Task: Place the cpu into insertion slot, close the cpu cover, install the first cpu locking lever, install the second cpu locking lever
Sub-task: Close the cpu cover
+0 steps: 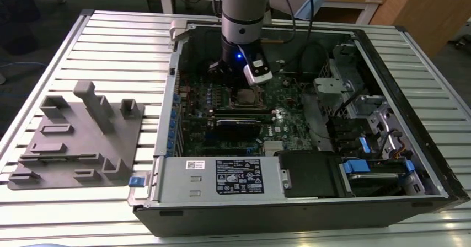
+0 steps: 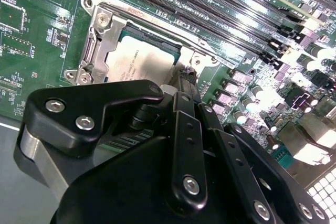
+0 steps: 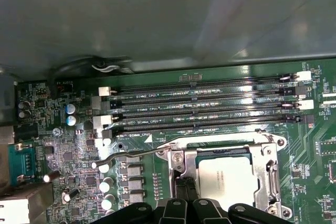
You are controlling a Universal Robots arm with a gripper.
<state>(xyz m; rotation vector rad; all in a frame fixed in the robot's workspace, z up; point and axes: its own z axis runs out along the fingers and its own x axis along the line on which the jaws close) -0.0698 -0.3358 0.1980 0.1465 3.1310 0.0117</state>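
The cpu (image 3: 227,179) lies flat in the insertion slot (image 3: 176,162), its silver-grey face showing through the window of the cpu cover (image 3: 269,167), which lies down over it. In the second wrist view the cpu (image 2: 140,65) and cover (image 2: 101,39) appear beyond my black gripper (image 2: 185,83). My gripper (image 3: 186,188) is shut, tips together at the socket's edge beside the cpu, with nothing seen between them. One thin locking lever (image 3: 131,155) sticks out sideways from the socket over the board. In the exterior view my gripper (image 1: 243,90) hangs just over the socket (image 1: 249,98).
Long black memory slots (image 3: 205,109) run beside the socket. The green board (image 1: 290,127) sits inside an open computer case (image 1: 412,92) with cables, a black card (image 1: 237,124) and a power supply (image 1: 220,176). A grey fixture (image 1: 77,137) stands at the exterior view's left.
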